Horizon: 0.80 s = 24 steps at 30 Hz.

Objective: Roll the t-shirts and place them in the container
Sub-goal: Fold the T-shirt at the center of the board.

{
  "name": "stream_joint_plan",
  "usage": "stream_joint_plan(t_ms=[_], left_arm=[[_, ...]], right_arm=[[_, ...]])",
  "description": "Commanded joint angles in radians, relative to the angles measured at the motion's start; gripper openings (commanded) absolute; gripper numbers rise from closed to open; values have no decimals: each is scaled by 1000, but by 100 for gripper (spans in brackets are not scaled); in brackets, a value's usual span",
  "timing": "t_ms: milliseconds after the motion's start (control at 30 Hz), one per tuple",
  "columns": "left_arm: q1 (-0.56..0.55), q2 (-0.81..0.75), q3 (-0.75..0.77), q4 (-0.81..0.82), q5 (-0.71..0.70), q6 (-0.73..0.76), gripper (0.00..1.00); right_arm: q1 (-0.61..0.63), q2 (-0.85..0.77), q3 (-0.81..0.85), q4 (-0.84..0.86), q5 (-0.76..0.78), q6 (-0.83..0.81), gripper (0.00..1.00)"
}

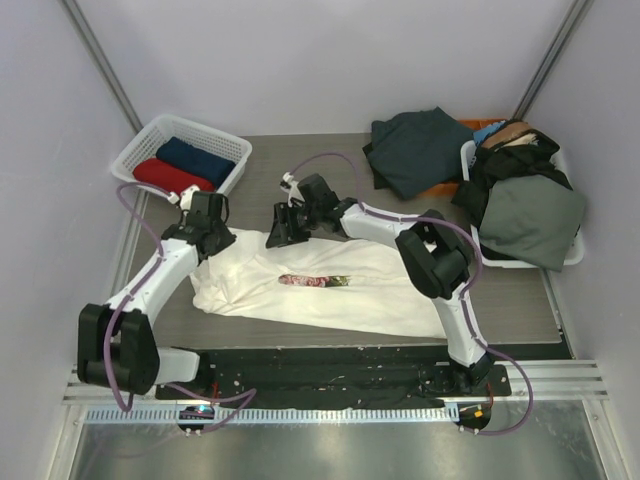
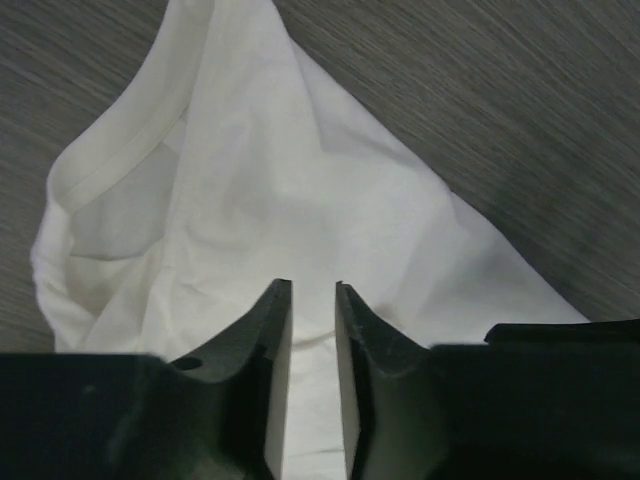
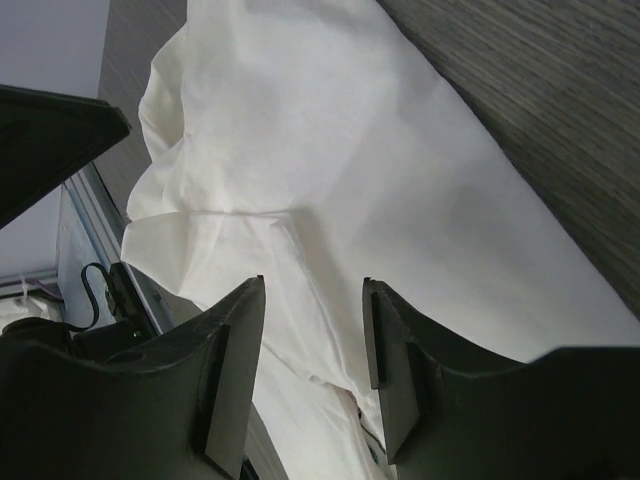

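Top external view showed a cream-white t-shirt [image 1: 330, 290] lying flat on the table [image 1: 520, 300], to the right of the white lattice basket [image 1: 138, 143] and nearer the arm bases than that basket. It was gathered into a long, creased band with soft folds along its edges. A narrow strip of pink and green floral print [image 1: 315, 281] showed at its middle. No brand, label or readable writing showed on it. Its long axis ran across the table from left to right, with the end farther from the basket slightly closer to the bases, and the print strip lay along that axis. Which end was the neck could not be told, though the left wrist view showed a hemmed opening [image 2: 110, 165] at one corner. Inside the basket lay a rolled red t-shirt [image 1: 170, 177] and a rolled navy t-shirt [image 1: 195, 157], side by side along its long side. The left gripper [image 2: 312, 290] hung over the shirt corner nearest the basket, its fingers a narrow gap apart with nothing pinched. The right gripper [image 3: 313, 285] stood over the shirt's far edge, farther from the basket, its fingers partly open and empty. A heap of dark clothes [image 1: 415, 150] lay well apart from the basket at the table's right side.
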Motion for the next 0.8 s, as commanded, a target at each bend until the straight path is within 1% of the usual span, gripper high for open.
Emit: stream_joint_plan(t_ms=[0, 33, 100, 167, 300, 500, 567, 633, 667, 733, 767], left_arm=[[33, 115, 63, 86, 81, 26, 21], [38, 130, 60, 95, 116, 26, 17], [46, 178, 59, 104, 119, 25, 8], [56, 204, 52, 104, 116, 25, 3], [70, 242, 25, 138, 127, 28, 3], [70, 308, 0, 167, 149, 28, 0], [70, 325, -4, 176, 149, 30, 0], [73, 336, -10, 185, 147, 33, 0], [73, 345, -11, 189, 147, 34, 0], [76, 351, -15, 193, 144, 36, 0], [75, 354, -17, 199, 144, 36, 0]], right_arm=[[9, 43, 111, -20, -82, -92, 52], [10, 59, 117, -20, -94, -100, 52], [15, 76, 140, -26, -99, -109, 51], [19, 99, 152, -13, -128, -107, 50], [33, 116, 145, 43, -182, -69, 50], [64, 159, 160, 52, -180, -74, 50], [68, 176, 174, 50, -180, -74, 49], [72, 187, 186, 52, -183, -71, 43], [75, 194, 197, 52, -186, -71, 33], [75, 198, 209, 43, -189, -66, 22], [76, 195, 204, 43, -191, -66, 13]])
